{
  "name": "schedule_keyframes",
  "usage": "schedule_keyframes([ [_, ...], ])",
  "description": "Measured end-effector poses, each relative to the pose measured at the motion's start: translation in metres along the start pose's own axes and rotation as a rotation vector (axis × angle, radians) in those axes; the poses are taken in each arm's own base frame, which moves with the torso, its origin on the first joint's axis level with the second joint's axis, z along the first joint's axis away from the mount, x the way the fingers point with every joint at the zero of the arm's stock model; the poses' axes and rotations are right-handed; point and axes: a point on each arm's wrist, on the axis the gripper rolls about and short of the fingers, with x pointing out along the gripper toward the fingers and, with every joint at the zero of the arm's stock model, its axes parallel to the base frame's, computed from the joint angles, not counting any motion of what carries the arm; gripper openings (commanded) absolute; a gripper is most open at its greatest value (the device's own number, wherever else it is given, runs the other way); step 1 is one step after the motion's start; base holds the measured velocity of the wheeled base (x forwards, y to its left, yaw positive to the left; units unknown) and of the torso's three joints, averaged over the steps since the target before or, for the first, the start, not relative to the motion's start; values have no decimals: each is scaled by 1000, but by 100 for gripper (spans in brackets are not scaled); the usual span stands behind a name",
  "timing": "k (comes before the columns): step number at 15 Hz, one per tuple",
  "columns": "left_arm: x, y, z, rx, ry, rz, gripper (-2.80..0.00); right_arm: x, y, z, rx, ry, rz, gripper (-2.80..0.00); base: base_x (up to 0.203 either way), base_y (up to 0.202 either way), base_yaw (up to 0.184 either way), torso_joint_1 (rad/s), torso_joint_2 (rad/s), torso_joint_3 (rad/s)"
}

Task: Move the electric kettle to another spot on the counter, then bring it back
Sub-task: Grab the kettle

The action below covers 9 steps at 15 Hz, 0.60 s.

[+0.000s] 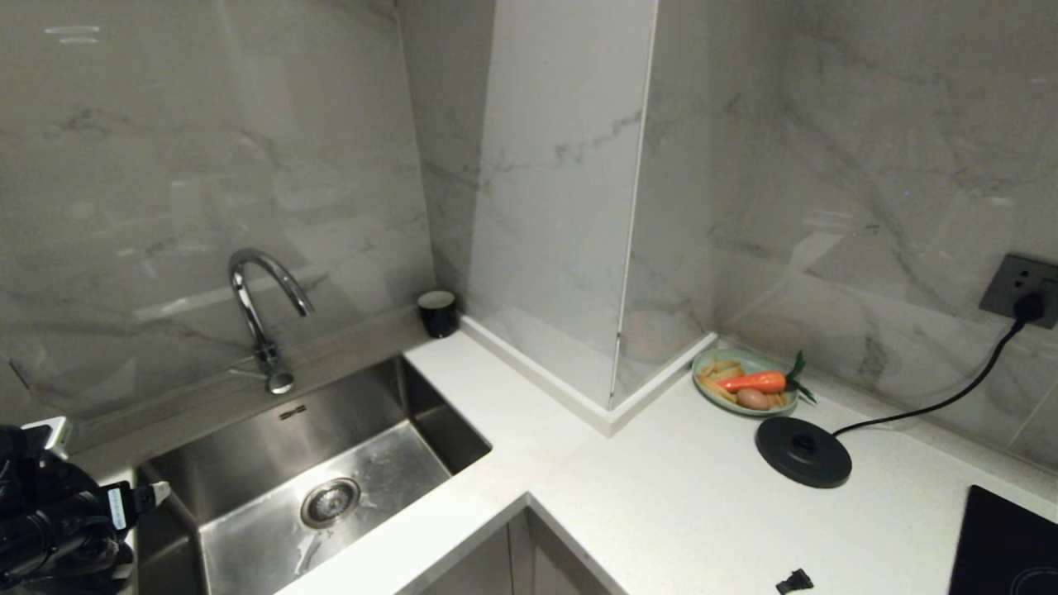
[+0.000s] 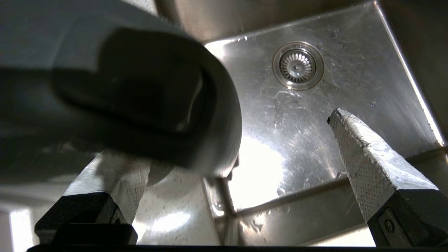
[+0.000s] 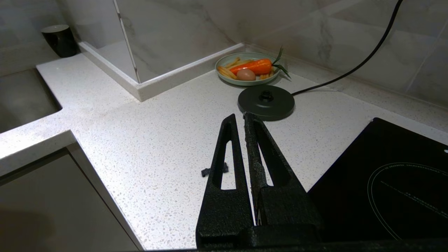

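The left arm (image 1: 50, 516) shows only as a dark bulk in the lower left corner of the head view, beside the steel sink (image 1: 430, 413). In the left wrist view the left gripper (image 2: 227, 140) has its jaws spread wide apart, one padded finger (image 2: 364, 157) at the lower right of the frame and the other (image 2: 115, 178) at the lower left. A big, blurred, glossy black loop, the handle of the electric kettle (image 2: 147, 101), fills the upper left and centre of that frame, very near the lower-left finger; whether it touches that finger cannot be told. Nothing is clamped between the jaws. Beyond them lie the sink floor and its round drain strainer (image 2: 298, 65), with a strip of speckled worktop (image 2: 175, 217) along the bottom.

The kettle does not show in the head view. There its round black base disc (image 1: 803, 450) sits bare on the white worktop (image 1: 661, 496) right of centre, its cord (image 1: 934, 405) running to a wall socket (image 1: 1021, 289) at the right edge. Just behind the disc is a green plate (image 1: 702, 388) bearing a carrot (image 1: 754, 381). A small black cup (image 1: 438, 312) stands by the wall behind the sink, near a curved tap (image 1: 260, 310).

The right gripper (image 3: 241, 117) hangs over the worktop with its black jaws together, pointing towards the base disc, a dark hob (image 3: 385, 182) at the lower right.
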Motion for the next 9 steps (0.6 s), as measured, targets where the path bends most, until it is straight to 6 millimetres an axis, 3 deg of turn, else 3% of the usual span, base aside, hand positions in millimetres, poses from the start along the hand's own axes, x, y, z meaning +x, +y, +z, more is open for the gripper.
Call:
schedule_keyframes([
  [9, 19, 2, -1, -15, -80, 0, 0, 0, 0, 0, 0, 0, 0, -280, 0, 0, 0, 0, 0, 0],
])
